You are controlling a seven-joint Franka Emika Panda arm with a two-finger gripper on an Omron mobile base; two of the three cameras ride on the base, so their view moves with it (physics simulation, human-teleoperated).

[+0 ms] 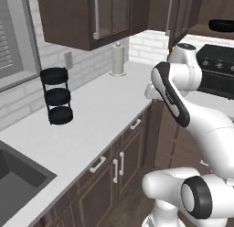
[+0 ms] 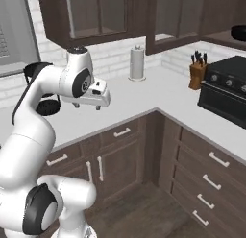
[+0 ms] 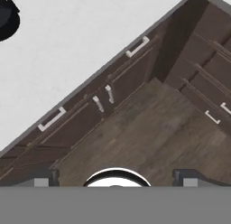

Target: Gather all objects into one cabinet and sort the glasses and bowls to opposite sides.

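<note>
Nothing is held: the tool (image 2: 89, 106), jaws fully spread, is carried above the floor in front of the white surface (image 2: 158, 90). A reach is judged pending; the black bowl (image 2: 239, 32) sits on the cabinet shelf, upper right.

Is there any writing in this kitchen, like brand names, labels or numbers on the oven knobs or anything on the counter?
None can be read.
The toaster oven has knobs with no legible marks.
The paper towel roll, knife block and black tiered rack are plain.
The robot's gripper, jaws open, carries no label or logo.
</note>
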